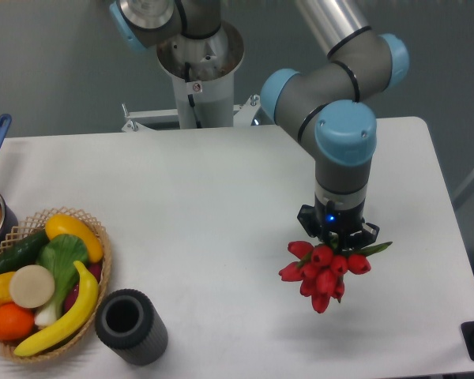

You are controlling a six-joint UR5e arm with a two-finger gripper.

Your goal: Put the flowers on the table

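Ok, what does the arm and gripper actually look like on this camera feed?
The arm is built of silver-grey tubes with light blue caps at the joints and black rings between segments. Its pale base column carries a small red-and-white sticker. The gripper is black and compact, with a small blue light glowing on its body. A black cable hangs down the base column.

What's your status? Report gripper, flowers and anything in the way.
Gripper shut on red flowers, low over white table. Whether they touch it: cannot tell. Fruit basket and dark cylinder far off at front left corner, not in the way.
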